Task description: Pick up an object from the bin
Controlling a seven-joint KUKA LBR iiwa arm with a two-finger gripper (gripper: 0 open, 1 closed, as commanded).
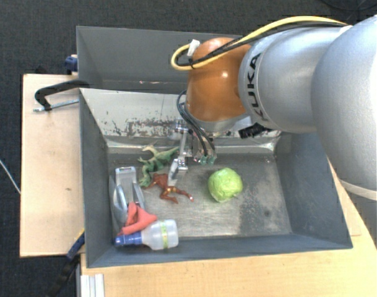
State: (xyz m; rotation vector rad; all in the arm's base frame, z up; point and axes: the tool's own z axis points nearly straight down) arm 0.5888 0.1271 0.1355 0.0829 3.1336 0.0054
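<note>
Observed a grey metal bin (268, 218) with sloped walls, viewed from above and somewhat to one side. Found the silver robot arm (312, 73) entering from the right, fitted with a glossy orange wrist cover (216, 82) and a yellow cable (287, 22) looped over the top.

Located the gripper (177, 169) low in the bin, left of centre and toward the rear wall, hanging straight down from beneath the orange cover. Unable to determine the gripper's spread, wide or narrow: seen only as one slim metal stem with thin wires alongside.

Placed the gripper tip between two small toys. Noted a green plastic dinosaur figure (156, 159) just to its left, lying on the floor close to the rear wall. Noted a red-brown plastic creature figure (173, 193) just in front of the tip, flat on the floor. Possibly touching the upper end of the red-brown plastic creature figure; contact not confirmable from this angle.

Recorded a round pale-green ball with a leafy, cabbage-like surface (225, 184) to the right of the gripper, near but clearly apart, resting at mid-floor.

Recorded three further items grouped along the left wall, well apart from the gripper:
- a clear plastic blister pack with silvery contents (122, 190), lying lengthwise against the wall;
- a soft red-orange cone-shaped piece (138, 218), overlapping the pack's front end;
- a small translucent white bottle with a blue cap (154, 235), on its side in the front-left corner, touching the cone-shaped piece.
</note>
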